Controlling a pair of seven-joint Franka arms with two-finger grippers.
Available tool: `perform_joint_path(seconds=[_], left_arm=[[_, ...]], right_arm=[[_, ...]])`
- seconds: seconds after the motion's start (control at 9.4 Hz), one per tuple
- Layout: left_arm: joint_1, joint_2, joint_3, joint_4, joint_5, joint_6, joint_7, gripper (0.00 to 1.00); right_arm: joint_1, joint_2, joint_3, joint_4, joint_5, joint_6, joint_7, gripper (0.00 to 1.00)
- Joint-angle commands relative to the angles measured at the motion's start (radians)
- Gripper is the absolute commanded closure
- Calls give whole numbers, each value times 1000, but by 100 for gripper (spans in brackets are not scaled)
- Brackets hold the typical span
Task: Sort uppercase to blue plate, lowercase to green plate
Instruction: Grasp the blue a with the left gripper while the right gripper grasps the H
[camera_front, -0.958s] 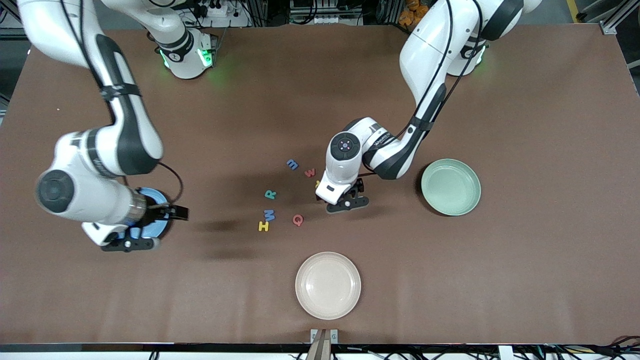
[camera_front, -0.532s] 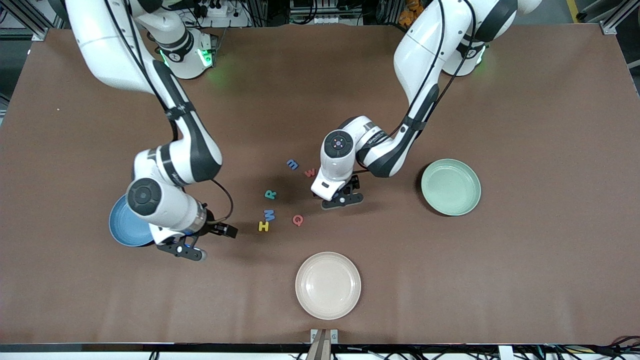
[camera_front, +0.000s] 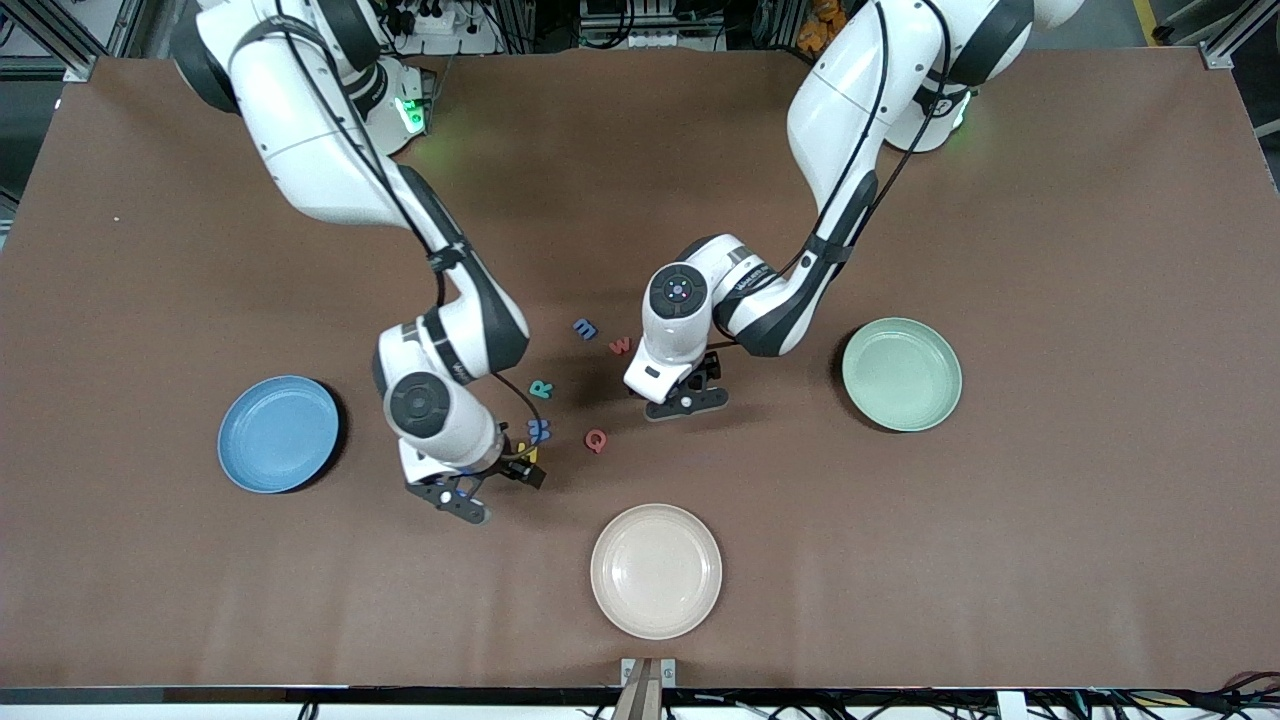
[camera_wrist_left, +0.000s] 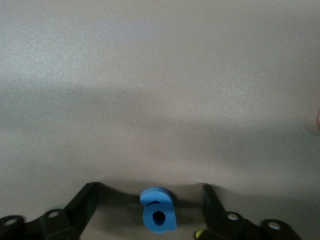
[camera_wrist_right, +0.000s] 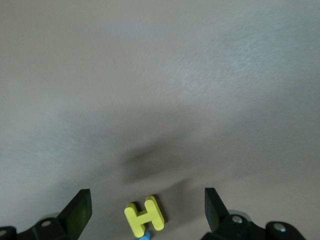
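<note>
On brown table, mid-cluster: your blue a lies flat between parted fingers of left gripper, untouched. Yellow H sits between right gripper fingers, wide apart. Only wrist views show these clearly; front view shows blue plate, green plate empty, well apart.

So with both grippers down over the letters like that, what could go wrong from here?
1. The right gripper is open over the yellow H, but the blue M lies right against it, so closing could nudge or pinch both.
2. The left gripper is open astride the blue a; the flat foam letter could slip or tip as the fingers close.
3. Both arms work the same small cluster, so the red Q or teal R might get swept aside.
</note>
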Motion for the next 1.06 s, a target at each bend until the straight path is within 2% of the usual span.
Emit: perform_joint_path(seconds=[0.0,0.11,0.21,0.43,0.75,0.96], left_arm=[[-11,3,5,7,19,-3,-65,30],[-11,1,1,6,19,-8,-101,32],[-11,-4,-4,4,18,-14,-146,39],[-11,-10,-22,7,16,-52,-165,41],[-11,-11,-22,7,8,-72,-171,47],[-11,-10,-24,9,19,-74,-166,51]], right_arm=[[10,26,-5,29,-81,-17,-49,0],[9,26,-1,21,-76,-20,-70,0],[9,25,7,20,-54,-22,-72,0],[6,19,25,0,-9,-22,-77,0],[-20,11,85,-19,-7,-14,-90,0],[-22,9,85,-31,-9,-14,-101,0]])
